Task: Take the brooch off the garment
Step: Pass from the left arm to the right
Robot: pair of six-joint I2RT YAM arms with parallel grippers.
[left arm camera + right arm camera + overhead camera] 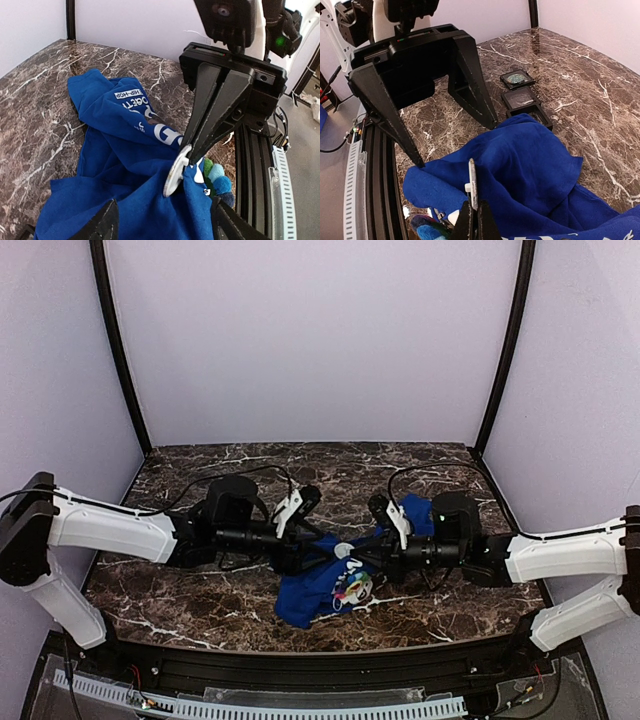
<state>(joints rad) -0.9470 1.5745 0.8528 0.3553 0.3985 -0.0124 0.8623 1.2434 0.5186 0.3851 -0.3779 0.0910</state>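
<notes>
The brooch (178, 173) is a small round disc, seen edge-on with a pale back, and shows in the right wrist view (472, 181) and from above (343, 551). My right gripper (475, 212) is shut on its rim, the same right gripper (190, 154) coming down from above in the left wrist view. The blue garment (305, 595) lies crumpled on the table, and its cloth (125, 165) is drawn up against the disc. My left gripper (162, 222) stands open over the cloth, holding nothing; that left gripper (456, 144) faces the right one.
Small dark square trays (517, 78) (522, 97) sit on the marble table (580, 65) beyond the garment, one partly under its edge. A fuzzy green and blue decoration (216, 176) on the garment lies by the black front rail (250, 165).
</notes>
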